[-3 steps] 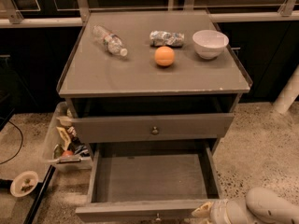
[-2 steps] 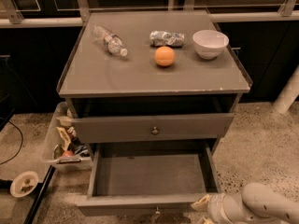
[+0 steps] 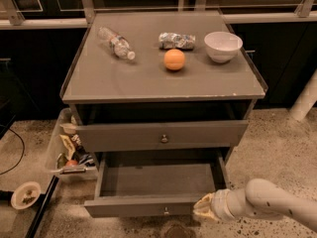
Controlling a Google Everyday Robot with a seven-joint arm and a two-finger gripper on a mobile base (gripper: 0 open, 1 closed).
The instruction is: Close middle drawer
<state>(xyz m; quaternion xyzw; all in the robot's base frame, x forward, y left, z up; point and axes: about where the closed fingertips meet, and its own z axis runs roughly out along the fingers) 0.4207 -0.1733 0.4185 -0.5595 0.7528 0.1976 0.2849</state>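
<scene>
The middle drawer (image 3: pixel 148 180) is pulled well out of the cabinet, below the top drawer front (image 3: pixel 124 135). It is empty, and its flat front with a small round knob (image 3: pixel 166 211) faces the camera. My gripper (image 3: pixel 202 210) comes in from the lower right on a white arm. It sits against the right end of the drawer's front edge. The lowest drawer is hidden under the open one.
On the cabinet top (image 3: pixel 148 83) lie a plastic bottle (image 3: pixel 116 42), a silver can (image 3: pixel 177 40), an orange (image 3: pixel 174 59) and a white bowl (image 3: pixel 223 46). A bin of clutter (image 3: pixel 67 148) stands left of the cabinet. A white post (image 3: pixel 304 100) stands at right.
My gripper has moved left and in toward the cabinet, to the drawer's front right corner. The drawer front has slid a little way back toward the cabinet.
</scene>
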